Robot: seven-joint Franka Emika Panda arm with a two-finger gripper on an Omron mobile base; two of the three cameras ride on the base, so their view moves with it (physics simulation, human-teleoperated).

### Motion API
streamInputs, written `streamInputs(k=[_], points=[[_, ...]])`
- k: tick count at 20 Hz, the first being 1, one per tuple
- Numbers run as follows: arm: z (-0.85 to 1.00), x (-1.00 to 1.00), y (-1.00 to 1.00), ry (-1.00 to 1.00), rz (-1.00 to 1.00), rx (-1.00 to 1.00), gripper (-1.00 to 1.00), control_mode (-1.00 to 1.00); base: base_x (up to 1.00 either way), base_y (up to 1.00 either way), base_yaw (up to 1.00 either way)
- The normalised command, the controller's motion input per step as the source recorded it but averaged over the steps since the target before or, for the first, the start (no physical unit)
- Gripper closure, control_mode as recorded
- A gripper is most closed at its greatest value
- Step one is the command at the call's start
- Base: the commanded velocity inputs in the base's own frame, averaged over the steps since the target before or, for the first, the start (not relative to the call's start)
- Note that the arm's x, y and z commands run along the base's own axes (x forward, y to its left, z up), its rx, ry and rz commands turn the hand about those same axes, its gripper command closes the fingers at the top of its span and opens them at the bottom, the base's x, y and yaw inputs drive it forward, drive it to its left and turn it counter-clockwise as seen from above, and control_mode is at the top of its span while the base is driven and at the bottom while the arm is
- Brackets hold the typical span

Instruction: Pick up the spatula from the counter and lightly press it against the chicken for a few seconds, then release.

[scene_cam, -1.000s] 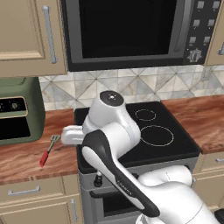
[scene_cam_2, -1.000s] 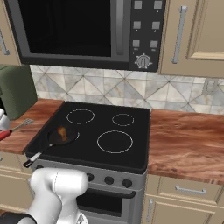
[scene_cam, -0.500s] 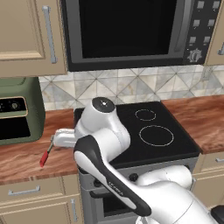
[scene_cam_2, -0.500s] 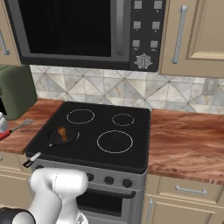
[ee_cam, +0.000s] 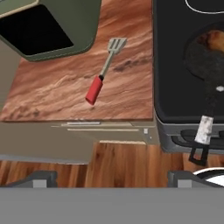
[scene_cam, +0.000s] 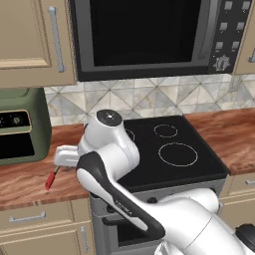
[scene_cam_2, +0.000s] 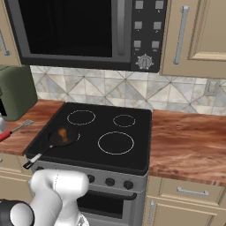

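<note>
While the gripper (ee_cam: pixel 113 178) is held above the counter's front edge with its jaws spread wide and nothing between them, the spatula (ee_cam: pixel 105 70) is seen lying flat on the wooden counter (ee_cam: pixel 57 94), between the green appliance (ee_cam: pixel 52 26) and the stove (ee_cam: pixel 175 87). Its red handle is turned toward the counter's front edge and its slotted blade toward the back of the counter. The chicken (scene_cam_2: pixel 63 133) is found in the dark pan (scene_cam_2: pixel 53 141) on the stove's front-left burner, well apart from the spatula.
</note>
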Motion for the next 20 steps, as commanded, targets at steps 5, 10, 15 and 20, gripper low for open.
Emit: streamInputs(k=[5, 10, 15, 20], points=[[-0.05, 0.02, 0.17, 0.02, 0.0, -0.02, -1.0, -1.0, 0.0, 0.0, 0.0], [-0.17, 0.01, 0.05, 0.01, 0.0, -0.04, -1.0, -1.0, 0.0, 0.0, 0.0], [-0.17, 0.09, 0.01, 0.0, 0.0, -0.05, -1.0, -1.0, 0.0, 0.0, 0.0], [-0.03, 0.19, 0.04, 0.0, 0.0, 0.0, -1.0, -1.0, 0.0, 0.0, 0.0]])
